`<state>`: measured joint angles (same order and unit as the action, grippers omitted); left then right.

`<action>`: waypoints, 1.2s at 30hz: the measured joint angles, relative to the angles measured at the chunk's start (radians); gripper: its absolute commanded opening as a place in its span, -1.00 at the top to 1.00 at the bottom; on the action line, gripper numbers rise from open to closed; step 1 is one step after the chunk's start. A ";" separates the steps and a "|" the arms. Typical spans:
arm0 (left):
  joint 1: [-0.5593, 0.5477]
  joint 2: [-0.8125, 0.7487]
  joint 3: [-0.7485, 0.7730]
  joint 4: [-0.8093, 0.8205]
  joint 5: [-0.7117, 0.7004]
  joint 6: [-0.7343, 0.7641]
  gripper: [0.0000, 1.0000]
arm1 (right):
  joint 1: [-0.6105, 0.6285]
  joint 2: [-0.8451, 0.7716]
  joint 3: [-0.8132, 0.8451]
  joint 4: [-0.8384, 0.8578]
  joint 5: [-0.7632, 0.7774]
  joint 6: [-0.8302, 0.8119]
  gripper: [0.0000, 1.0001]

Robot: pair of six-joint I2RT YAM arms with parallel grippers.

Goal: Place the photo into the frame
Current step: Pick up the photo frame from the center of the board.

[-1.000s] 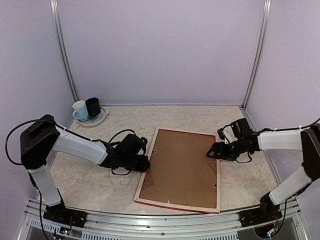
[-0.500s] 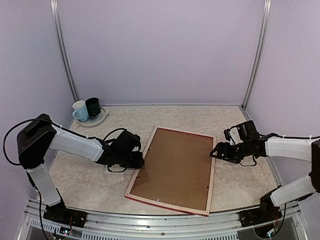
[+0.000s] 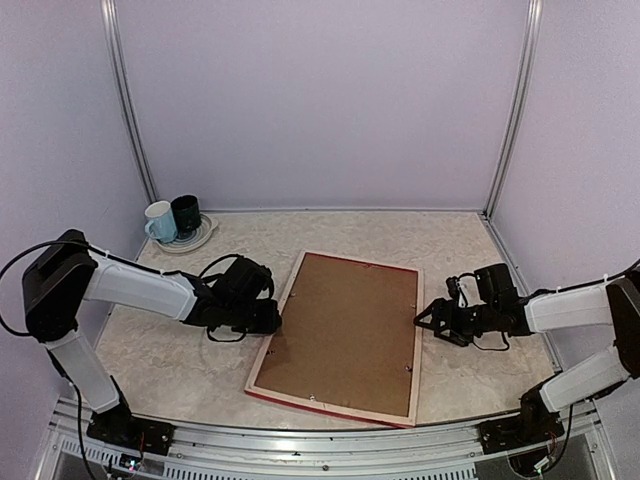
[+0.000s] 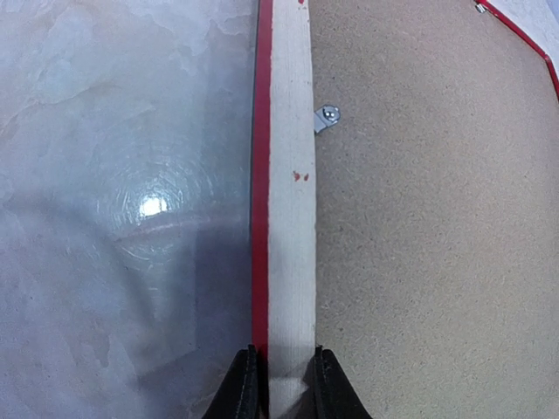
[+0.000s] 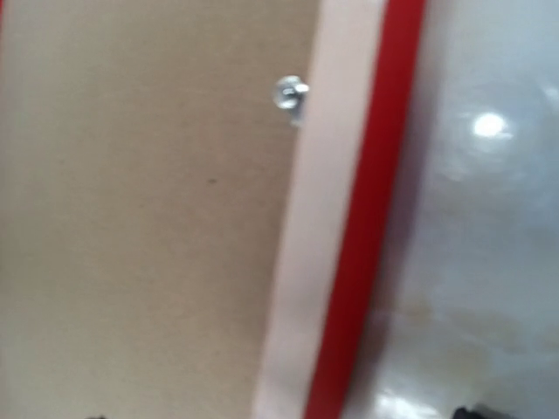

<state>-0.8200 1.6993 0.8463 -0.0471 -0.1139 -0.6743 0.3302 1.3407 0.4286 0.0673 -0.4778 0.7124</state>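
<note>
Left wrist: frame (image 4: 291, 218) lies face-down on the table (image 3: 450, 240), backing board (image 3: 345, 330) in it. Photo isn't visible. Left gripper (image 4: 281, 384) pinches the left rail, right gripper (image 3: 428, 320) spread beside the right rail. Advice: pinch square, slide flat, no lifting.

A pale marbled table (image 3: 470, 240) is seen. Just toward 6 o'clock from its middle the frame (image 4: 290, 218) is laid face down, its long sides turned from 1 toward 7 o'clock, with a brown backing board (image 3: 345, 330) set inside. At 10 o'clock a plate (image 3: 205, 238) is placed, on which a pale mug (image 3: 160, 222) and a dark mug (image 3: 186, 214) are stood.
</note>
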 measured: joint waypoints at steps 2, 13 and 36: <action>0.000 -0.007 0.001 -0.007 0.000 -0.003 1.00 | 0.000 0.011 -0.018 0.060 -0.029 0.023 -0.70; 0.000 -0.035 0.021 -0.044 -0.011 -0.019 1.00 | 0.008 0.032 -0.054 0.163 -0.088 0.083 -0.69; 0.005 -0.023 0.096 -0.096 0.002 -0.040 1.00 | 0.048 0.040 -0.213 0.463 -0.227 0.258 -0.69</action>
<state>-0.8150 1.6760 0.9424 -0.1432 -0.1123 -0.7143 0.3786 1.3804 0.2153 0.5308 -0.7048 0.9707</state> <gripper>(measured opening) 0.182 0.847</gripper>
